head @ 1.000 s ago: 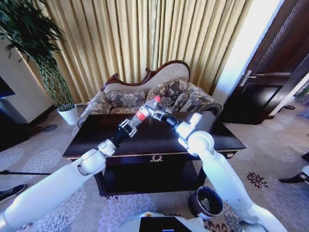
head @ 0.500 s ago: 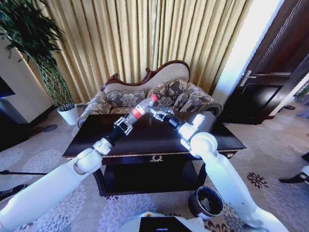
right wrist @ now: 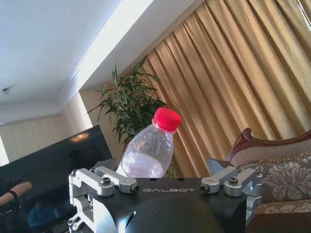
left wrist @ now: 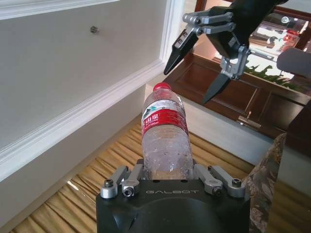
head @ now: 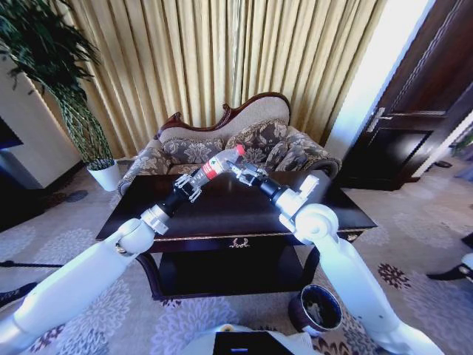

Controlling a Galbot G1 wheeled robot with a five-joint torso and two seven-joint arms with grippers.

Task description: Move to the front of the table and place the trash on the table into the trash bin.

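The bottle (head: 216,166), clear plastic with a red-and-white label and a red cap, is held in the air above the tabletop (head: 222,207), tilted, with the cap pointing toward the sofa (head: 229,144) behind. It is gripped at its lower part by the left gripper (head: 189,186), whose fingers are closed on both sides of the bottle body, as is seen well in the left wrist view (left wrist: 165,141). The right gripper (head: 238,167) is placed just beside the cap end; in the left wrist view its two dark fingers (left wrist: 179,51) are spread wide apart and nothing is touched by them, so it is judged to be empty. In the right wrist view the bottle (right wrist: 150,148) is seen close in front of that gripper, between its open jaws but not clamped. Compared with one second ago, the bottle has been lifted higher and turned flatter, and the right gripper has been brought a little away from the label toward the cap; it looks as if a handover between the arms is being prepared or was just finished, but which one cannot be told. The bin (head: 319,309) stands on the carpet (head: 414,244) near the right arm, well below the tabletop. It is judged that the bottle is removed from the table but not yet dropped in the bin.
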